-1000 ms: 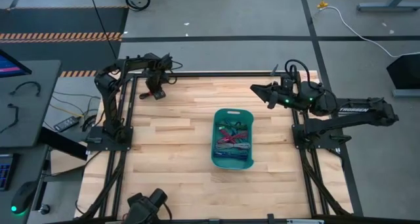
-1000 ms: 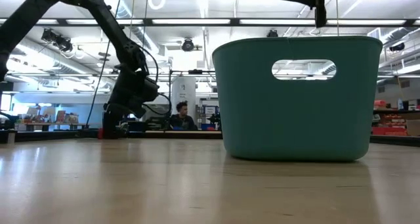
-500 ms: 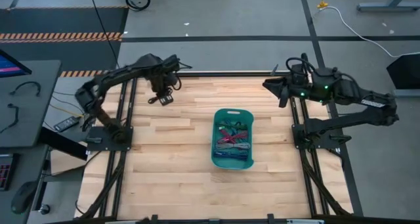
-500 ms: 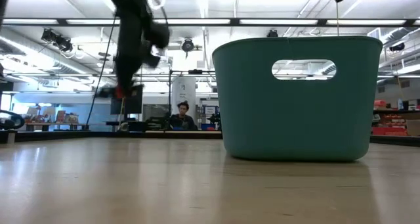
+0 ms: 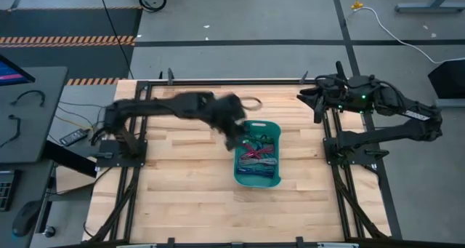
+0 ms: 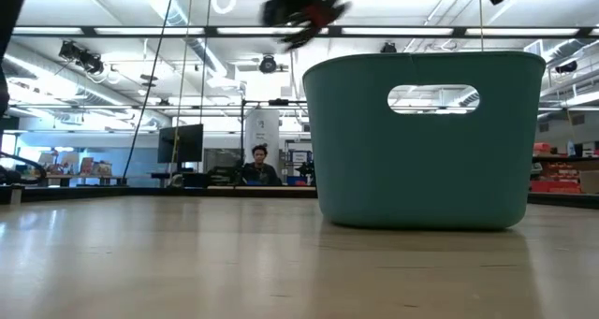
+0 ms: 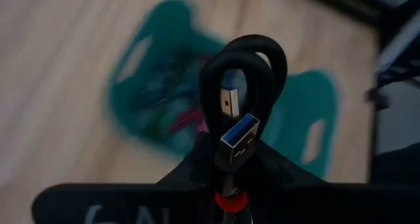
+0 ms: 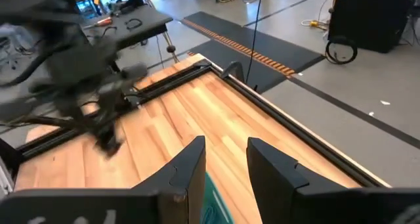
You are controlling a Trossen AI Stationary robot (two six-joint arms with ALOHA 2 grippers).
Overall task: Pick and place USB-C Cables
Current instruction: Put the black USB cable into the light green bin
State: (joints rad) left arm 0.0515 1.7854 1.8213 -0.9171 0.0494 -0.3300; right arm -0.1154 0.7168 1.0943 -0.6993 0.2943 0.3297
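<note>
A teal basket (image 5: 256,177) stands at the table's middle with several red, magenta and grey coiled USB-C cables (image 5: 256,152) lying inside. It fills the right of the low view (image 6: 430,141) and shows blurred in the left wrist view (image 7: 151,86). My left gripper (image 5: 232,132) is blurred at the basket's far-left corner, raised above rim height (image 6: 304,6), and shut on a black coiled USB cable (image 7: 244,79). My right gripper (image 5: 309,102) hangs open over the table's far right part (image 8: 226,161), apart from the basket. My left gripper (image 7: 230,175) pinches the black coiled cable between its two fingers at the bundle's lower end, near a red band (image 7: 231,201). The loop (image 7: 252,50) and two plugs (image 7: 237,135) stick out beyond the fingertips. The bundle is lifted clear of table and basket.
Black frame rails (image 5: 218,81) run along the table's far edge and down both sides by the arm bases. Bare wood (image 5: 182,182) lies around the basket. A person (image 6: 258,165) sits in the room behind the table.
My left arm has swept fast from the table's far left corner toward the basket, rising as it went, and its gripper has closed on the cable. My right gripper has drawn back a little toward the table's right edge.
</note>
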